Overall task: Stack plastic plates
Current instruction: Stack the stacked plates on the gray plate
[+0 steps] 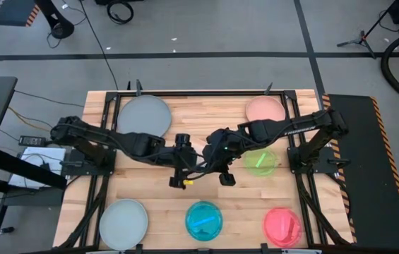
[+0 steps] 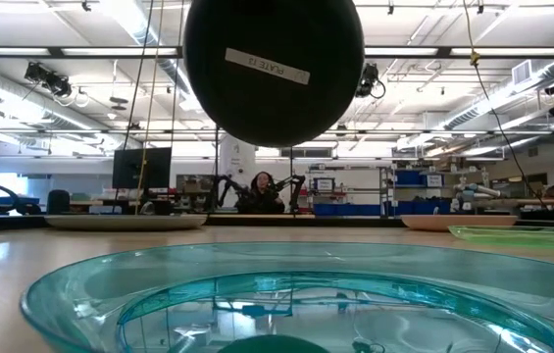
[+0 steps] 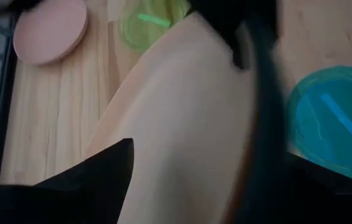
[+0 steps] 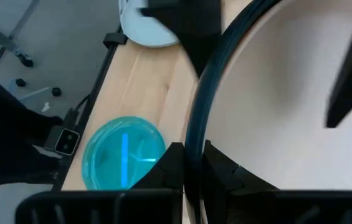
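Butcher-block tabletop, pale wood, black frame rails, grey taped floor around; low view: open lab w/ ceiling lights, shelving, monitors. Plates flat on wood: grey plate upper left, salmon plate upper right, green plate right of centre, pale grey plate lower left, cyan plate bottom centre, red-pink plate lower right. Mid-frame: left gripper, fingers spread wide, beside right gripper, pinched on rim of black-edged cream plate, held on edge above cyan plate. Held plate barely visible from above, hidden under arms; underside a black disc in low view. Left wrist view blurred, mostly cream surface.
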